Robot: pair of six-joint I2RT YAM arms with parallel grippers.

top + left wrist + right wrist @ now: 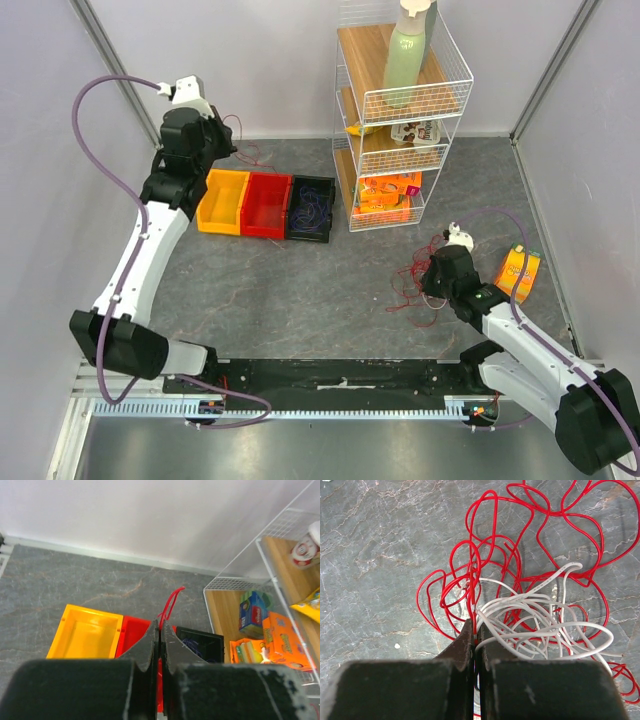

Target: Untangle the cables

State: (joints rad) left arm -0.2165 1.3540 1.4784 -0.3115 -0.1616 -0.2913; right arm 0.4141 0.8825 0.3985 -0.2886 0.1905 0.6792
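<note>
A loose tangle of red cables (530, 545) is spread in wide loops on the grey table (380, 555). A smaller bundle of white cables (540, 615) is laid over its near part, and the two kinds are interlaced. In the top view this tangle is seen on the right half of the table, just beside the right gripper (475, 636). The jaws of that gripper are pressed together, and a red strand from the tangle is pinched between their tips, down at the table's surface.

A second red cable (170, 602) is clamped in the left gripper (160, 630), whose jaws are likewise closed. A short loop of it is seen sticking out beyond the tips. That gripper is raised over the far left of the table, with a row of three bins just ahead of it: a yellow bin (222, 202), a red bin (266, 205) and a black bin (310, 232), set touching side by side. Purplish cables (312, 212) are coiled inside the black bin.

Just to the right of the bins a white wire shelf (420, 105) is stood, with a pale green bottle (408, 55) on its top board and snack packets (385, 190) on the lower ones. An orange packet (518, 272) is laid on the table to the right of the right gripper, apart from the tangle.
</note>
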